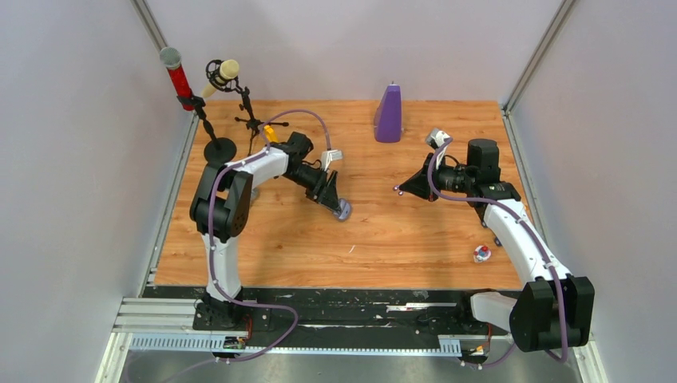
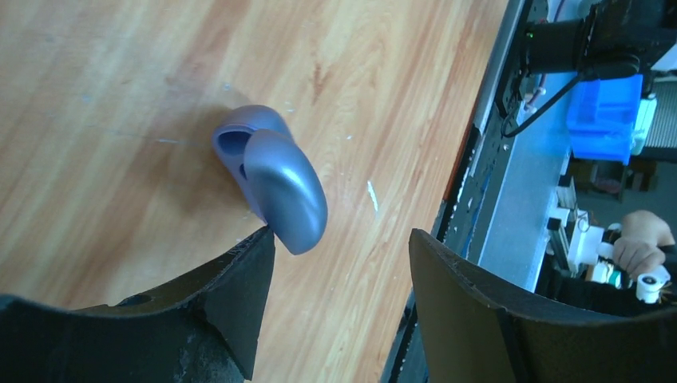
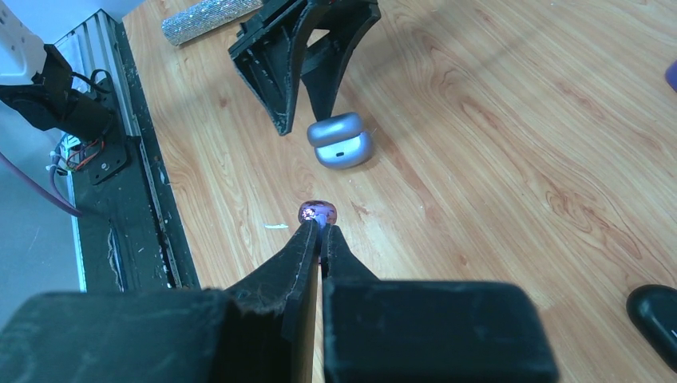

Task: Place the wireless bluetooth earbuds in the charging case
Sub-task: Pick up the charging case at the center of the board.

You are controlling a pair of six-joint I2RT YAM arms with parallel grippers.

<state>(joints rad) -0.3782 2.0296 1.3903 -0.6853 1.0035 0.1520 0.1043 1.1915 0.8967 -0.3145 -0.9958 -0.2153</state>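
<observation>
The blue-grey oval charging case (image 2: 275, 187) lies on the wooden table with its lid raised. My left gripper (image 2: 342, 233) stands open just over it, its left fingertip (image 2: 259, 243) touching the lid's edge and nothing between the jaws. The right wrist view shows the same case (image 3: 341, 140) under the left fingers (image 3: 299, 56). My right gripper (image 3: 321, 230) is shut on a tiny glossy pale purple earbud (image 3: 318, 213), held above the table a short way from the case. From above, the left gripper (image 1: 339, 206) is at the case (image 1: 344, 210) and the right gripper (image 1: 397, 189) is to its right.
A purple wedge-shaped object (image 1: 389, 114) stands at the back centre. Two microphones on stands (image 1: 209, 88) occupy the back left corner. A small red and white object (image 1: 481, 254) lies near the right arm. A black oval case (image 3: 655, 313) lies at the right wrist view's lower right edge.
</observation>
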